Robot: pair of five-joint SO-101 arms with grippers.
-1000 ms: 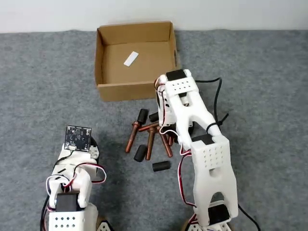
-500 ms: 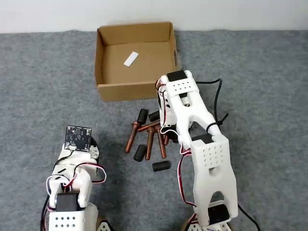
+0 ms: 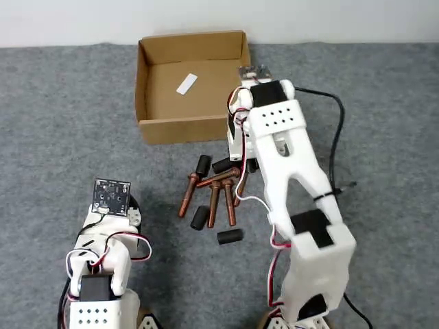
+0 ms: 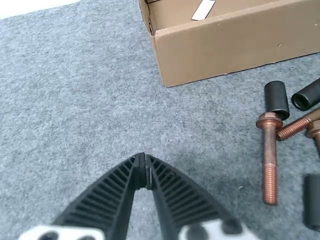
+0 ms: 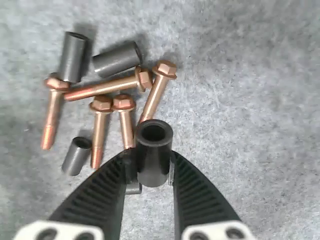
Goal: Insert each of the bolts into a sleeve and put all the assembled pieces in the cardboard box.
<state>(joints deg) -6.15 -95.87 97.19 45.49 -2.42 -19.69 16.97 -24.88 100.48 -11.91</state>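
Observation:
Several copper bolts point(image 3: 213, 203) and black sleeves point(image 3: 199, 217) lie in a loose pile on the grey mat in front of the cardboard box point(image 3: 142, 92). My right gripper point(image 5: 150, 156) is shut on a black sleeve point(image 5: 152, 151), held upright with its bore facing the camera, above the bolts point(image 5: 126, 119). In the high view the right arm point(image 3: 285, 147) stretches over the pile's right side, near the box's front corner. My left gripper point(image 4: 143, 163) is shut and empty above bare mat, left of the pile; a bolt point(image 4: 268, 161) and a sleeve point(image 4: 276, 98) lie off to its side.
A white slip point(image 3: 186, 83) lies inside the box. One sleeve point(image 3: 230, 236) lies apart at the pile's near side. The left arm point(image 3: 103, 264) sits folded at the front left. Grey mat stretches open to the left and far right.
The right arm has risen and stretched away from its base towards the box corner, uncovering the pile. One bolt on the pile's right side has shifted left. The left arm has stayed still.

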